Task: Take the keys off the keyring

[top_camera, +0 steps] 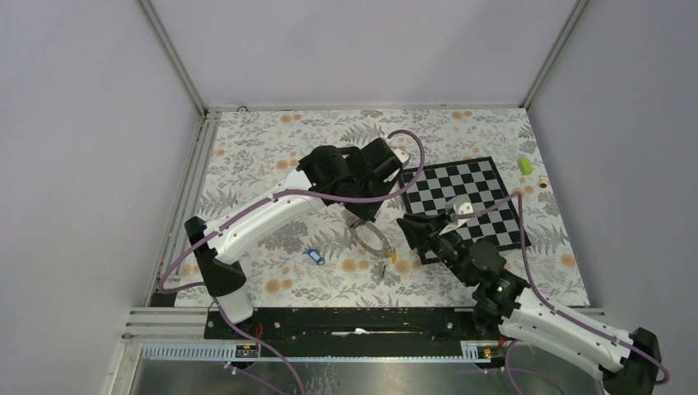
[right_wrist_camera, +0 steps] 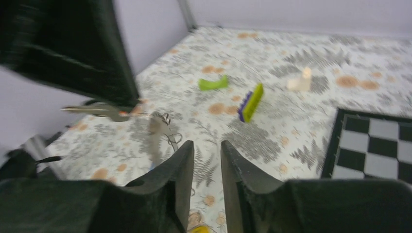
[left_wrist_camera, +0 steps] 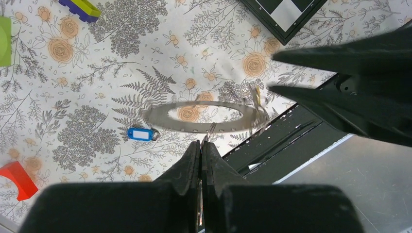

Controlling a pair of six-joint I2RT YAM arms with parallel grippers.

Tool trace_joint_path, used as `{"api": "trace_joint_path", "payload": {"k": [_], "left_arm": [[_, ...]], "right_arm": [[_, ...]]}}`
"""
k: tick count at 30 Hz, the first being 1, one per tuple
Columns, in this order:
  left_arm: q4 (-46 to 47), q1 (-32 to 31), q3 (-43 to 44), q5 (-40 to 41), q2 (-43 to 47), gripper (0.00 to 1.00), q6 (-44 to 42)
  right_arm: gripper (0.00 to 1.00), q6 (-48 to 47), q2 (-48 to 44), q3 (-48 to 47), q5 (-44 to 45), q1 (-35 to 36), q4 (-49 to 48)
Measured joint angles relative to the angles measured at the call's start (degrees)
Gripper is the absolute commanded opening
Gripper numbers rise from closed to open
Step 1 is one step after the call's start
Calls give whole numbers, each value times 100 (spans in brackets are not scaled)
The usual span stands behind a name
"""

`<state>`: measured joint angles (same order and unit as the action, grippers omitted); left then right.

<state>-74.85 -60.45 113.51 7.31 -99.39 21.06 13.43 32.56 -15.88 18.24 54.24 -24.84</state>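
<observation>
Stiff, likely slippery keyring (left_wrist_camera: 204, 116) sits clenched at its rim in left end effector (left_wrist_camera: 200, 145); released right end effector (right_wrist_camera: 206, 145) should pinch light keys (top_camera: 393, 256) by tags.

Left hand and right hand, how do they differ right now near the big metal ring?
The black left hand is shut, pinching the rim of the large silvery metal keyring; the black right hand is open, with a clear gap and nothing in it. The left hand holds the keyring; the right hand only points toward it from the side of the black-and-white checkered board. Both are two-finger hands close to the keyring.
</observation>
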Motion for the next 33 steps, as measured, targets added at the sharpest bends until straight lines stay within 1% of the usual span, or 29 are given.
{"api": "trace_joint_path", "payload": {"k": [2, 5, 7, 9, 13, 18, 21, 25, 33], "left_arm": [[15, 0, -61, -31, 61, 0, 0], [50, 0, -79, -98, 98, 0, 0], [116, 0, -79, -162, 109, 0, 2], [184, 2, -81, -258, 109, 0, -4], [341, 7, -190, -485, 142, 0, -94], [597, 4, -562, -881, 385, 0, -374], [713, -2, -745, -1088, 568, 0, -459], [850, -13, -793, -1279, 723, 0, -479], [986, -11, -815, -1425, 743, 0, -474]], "right_arm": [[43, -186, -553, 4, -520, -2, 146], [53, -354, -1274, 76, -1235, 2, 98], [57, -439, -1526, 160, -1556, 4, 28], [59, -570, -1602, 267, -1801, 4, 20], [59, -824, -1478, 330, -1969, 4, 144], [65, -1185, -1150, 223, -2092, 4, 363], [66, -1322, -1001, 155, -2100, 4, 374], [66, -1349, -608, 125, -2105, 4, 118], [66, -1180, 225, 105, -2221, 4, -437]]}}
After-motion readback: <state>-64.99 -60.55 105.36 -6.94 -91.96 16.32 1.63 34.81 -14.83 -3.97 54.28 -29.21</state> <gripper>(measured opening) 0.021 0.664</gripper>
